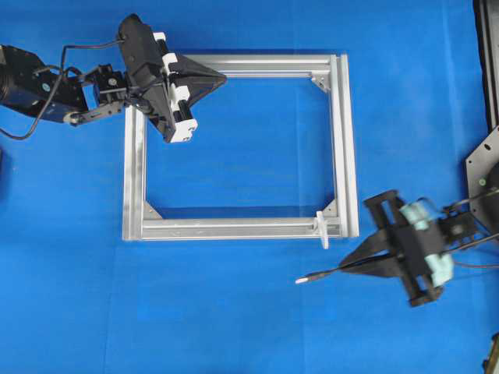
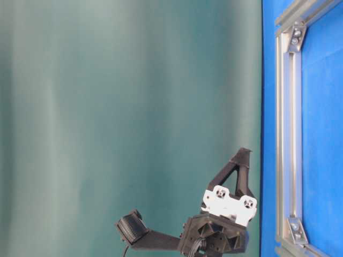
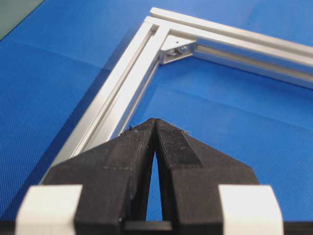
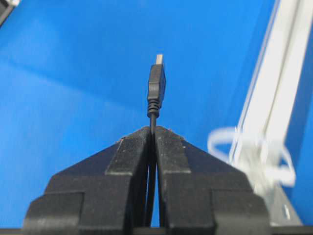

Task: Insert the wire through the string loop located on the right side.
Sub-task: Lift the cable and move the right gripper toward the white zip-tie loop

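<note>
The wire [image 1: 320, 274] is a thin black cable, and its silver plug tip points left just below the frame's near bar. My right gripper [image 1: 347, 267] is shut on the wire a short way behind the plug [image 4: 156, 85], below and to the right of the string loop [image 1: 321, 228]. This small white loop stands on the near bar by the frame's lower right corner. In the right wrist view the string loop [image 4: 221, 130] lies right of my jaws [image 4: 154, 128]. My left gripper [image 1: 224, 77] is shut on nothing over the frame's far bar; its tips [image 3: 155, 120] meet.
The silver aluminium frame [image 1: 234, 227] lies flat on the blue mat, with corner brackets [image 3: 177, 46] inside it. Black arm hardware [image 1: 483, 164] stands at the right edge. In the table-level view a green backdrop [image 2: 134, 107] stands behind my left gripper [image 2: 244, 151].
</note>
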`<action>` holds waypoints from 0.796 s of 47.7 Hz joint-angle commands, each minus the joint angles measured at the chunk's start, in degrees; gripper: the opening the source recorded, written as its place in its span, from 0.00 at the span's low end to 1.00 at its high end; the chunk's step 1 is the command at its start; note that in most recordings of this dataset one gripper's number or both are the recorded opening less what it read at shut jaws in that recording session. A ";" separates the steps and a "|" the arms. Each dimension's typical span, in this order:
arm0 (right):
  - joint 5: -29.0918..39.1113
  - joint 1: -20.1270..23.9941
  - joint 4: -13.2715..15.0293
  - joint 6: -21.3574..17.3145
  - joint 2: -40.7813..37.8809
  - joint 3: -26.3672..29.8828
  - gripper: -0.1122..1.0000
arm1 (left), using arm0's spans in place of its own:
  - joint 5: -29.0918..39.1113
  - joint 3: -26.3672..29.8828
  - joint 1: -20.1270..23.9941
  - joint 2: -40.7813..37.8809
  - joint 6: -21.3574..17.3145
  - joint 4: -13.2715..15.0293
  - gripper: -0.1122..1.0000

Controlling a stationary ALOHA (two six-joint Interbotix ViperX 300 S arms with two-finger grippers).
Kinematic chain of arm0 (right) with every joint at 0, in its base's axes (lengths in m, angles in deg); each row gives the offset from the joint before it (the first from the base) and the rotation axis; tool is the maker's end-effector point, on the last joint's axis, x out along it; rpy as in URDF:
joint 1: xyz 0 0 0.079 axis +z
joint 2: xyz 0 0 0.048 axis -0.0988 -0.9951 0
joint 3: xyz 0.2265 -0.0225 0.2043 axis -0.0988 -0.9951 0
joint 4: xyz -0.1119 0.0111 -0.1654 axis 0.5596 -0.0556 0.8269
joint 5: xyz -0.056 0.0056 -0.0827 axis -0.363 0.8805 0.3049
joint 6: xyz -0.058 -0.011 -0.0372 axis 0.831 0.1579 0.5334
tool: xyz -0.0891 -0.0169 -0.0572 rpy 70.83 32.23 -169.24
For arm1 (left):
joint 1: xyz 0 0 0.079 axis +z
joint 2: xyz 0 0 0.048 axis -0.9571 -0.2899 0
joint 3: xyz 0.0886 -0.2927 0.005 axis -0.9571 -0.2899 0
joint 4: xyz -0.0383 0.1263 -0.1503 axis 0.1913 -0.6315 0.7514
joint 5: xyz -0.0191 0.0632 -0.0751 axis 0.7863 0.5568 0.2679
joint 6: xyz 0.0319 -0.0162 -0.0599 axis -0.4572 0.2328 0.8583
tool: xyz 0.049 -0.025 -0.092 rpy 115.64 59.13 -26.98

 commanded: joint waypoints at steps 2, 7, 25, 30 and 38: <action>0.88 0.35 -0.26 -0.09 5.54 -3.16 0.07 | -0.26 0.53 0.00 1.76 0.00 -0.09 0.11; 3.69 0.35 -0.26 -0.09 10.46 -6.06 0.07 | -0.35 0.53 0.00 1.76 0.00 -0.09 0.11; 7.12 -0.18 -0.18 0.00 19.42 -10.37 0.07 | -0.44 0.62 0.00 1.76 -0.09 -0.09 0.11; 5.89 -1.23 -0.18 0.18 18.72 -10.37 0.07 | -0.53 0.70 0.00 1.67 -0.09 -0.09 0.11; 5.54 -4.83 0.00 0.44 18.28 -10.81 0.07 | -0.44 0.53 0.00 1.76 -0.09 -0.09 0.11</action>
